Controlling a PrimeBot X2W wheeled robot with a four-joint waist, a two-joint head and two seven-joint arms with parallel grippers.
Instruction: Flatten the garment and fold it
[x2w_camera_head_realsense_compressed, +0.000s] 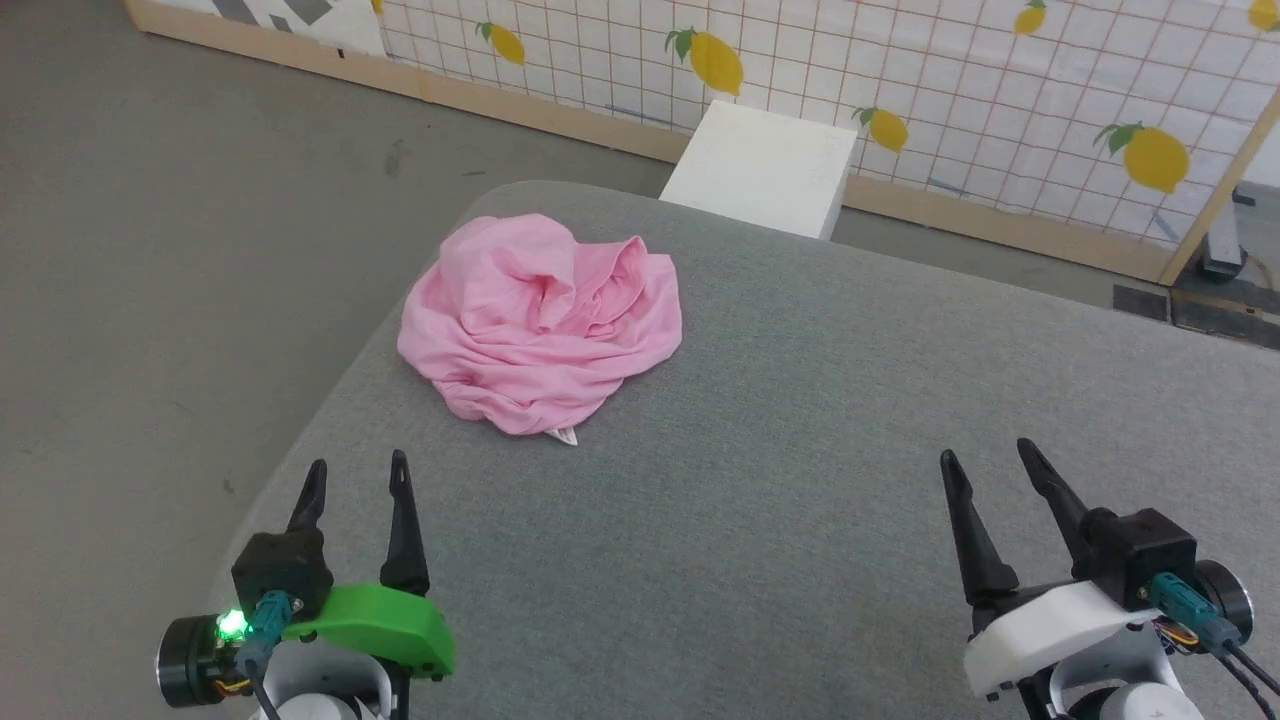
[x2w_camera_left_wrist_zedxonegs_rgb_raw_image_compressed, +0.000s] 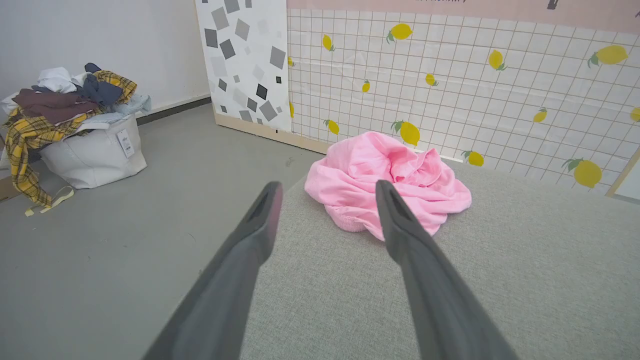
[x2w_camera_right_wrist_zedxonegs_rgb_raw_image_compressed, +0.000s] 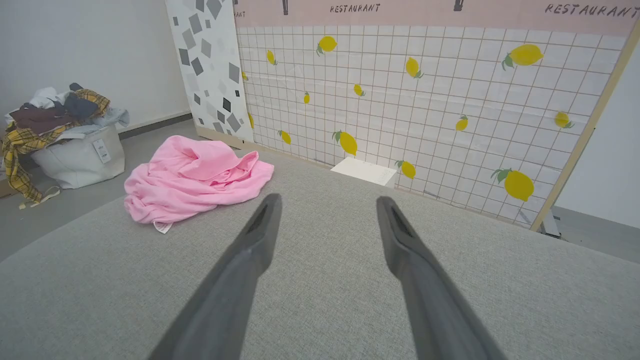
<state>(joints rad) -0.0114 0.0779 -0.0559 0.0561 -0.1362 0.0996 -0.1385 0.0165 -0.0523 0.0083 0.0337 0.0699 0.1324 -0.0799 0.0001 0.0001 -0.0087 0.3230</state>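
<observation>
Garment (x2w_camera_head_realsense_compressed: 540, 320) crumpled near table (x2w_camera_head_realsense_compressed: 800, 450) left edge. Left hand (x2w_camera_head_realsense_compressed: 358, 460), right hand (x2w_camera_head_realsense_compressed: 985, 449) both spread apart, empty. Risk: careless tug drags bunched fabric off edge onto floor (x2w_camera_head_realsense_compressed: 150, 250).

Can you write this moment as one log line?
garment: crumpled heap | left gripper: open, empty | right gripper: open, empty | folding: not started

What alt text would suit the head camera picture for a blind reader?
A crumpled pink garment lies heaped near the far left corner of a grey fabric-covered table. The left gripper and the right gripper, both open, sit at the bottom corners, clear of it.
</observation>
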